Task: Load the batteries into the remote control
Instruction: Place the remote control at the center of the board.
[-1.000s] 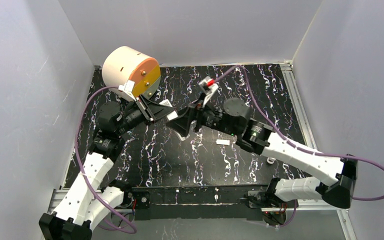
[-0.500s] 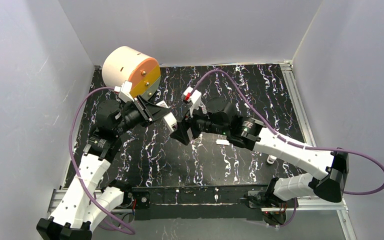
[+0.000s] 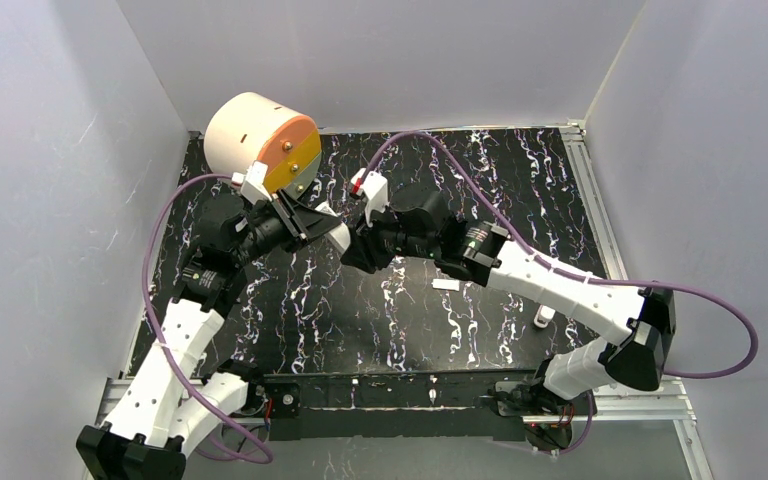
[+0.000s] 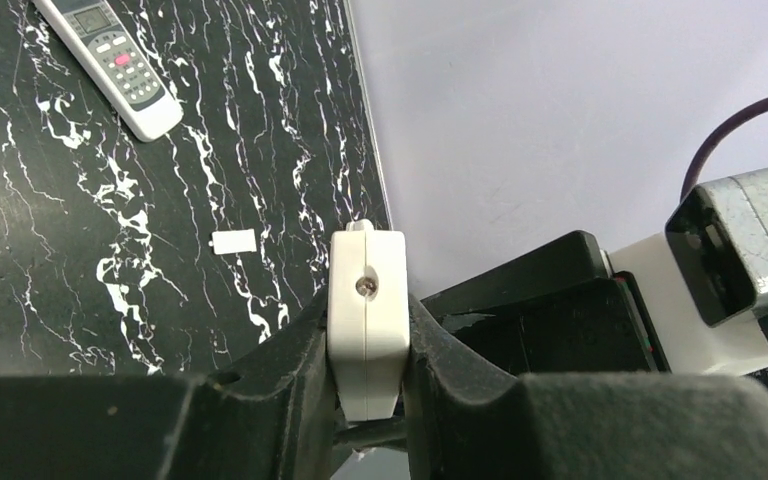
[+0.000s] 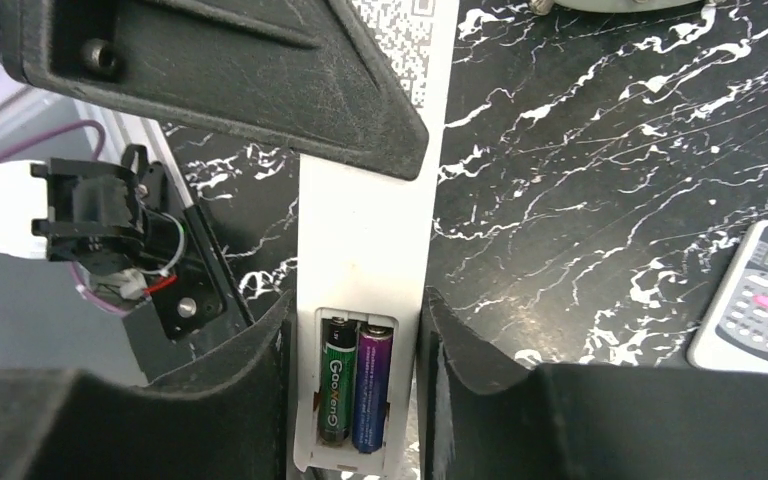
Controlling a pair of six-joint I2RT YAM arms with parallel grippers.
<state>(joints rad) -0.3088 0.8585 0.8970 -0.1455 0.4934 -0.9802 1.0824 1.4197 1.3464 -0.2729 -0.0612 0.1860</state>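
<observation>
Status, top view: left gripper point(image 3: 312, 222) and right gripper point(image 3: 358, 252) meet over the black marbled table point(image 3: 520, 180), with the white remote point(image 3: 337, 238) between them. I see a cream drum point(image 3: 260, 140) with an orange face at the far left corner. A small white rectangle point(image 3: 445, 285) lies flat on the table near the right forearm.

Left wrist: left jaws are clamped tight on the white remote's narrow end, which stands up between the pads. A grey remote point(image 4: 110, 65) lies buttons-up well away on the table, with the white rectangle between it and the gripper.

Right wrist: the battery bay is open and faces the camera. The green battery point(image 5: 337, 385) and purple battery point(image 5: 372, 378) sit side by side inside it. Right fingers point(image 5: 480, 400) flank the bay end, hard up against both edges. I can't tell if they actually press. The left gripper holds the other end.
</observation>
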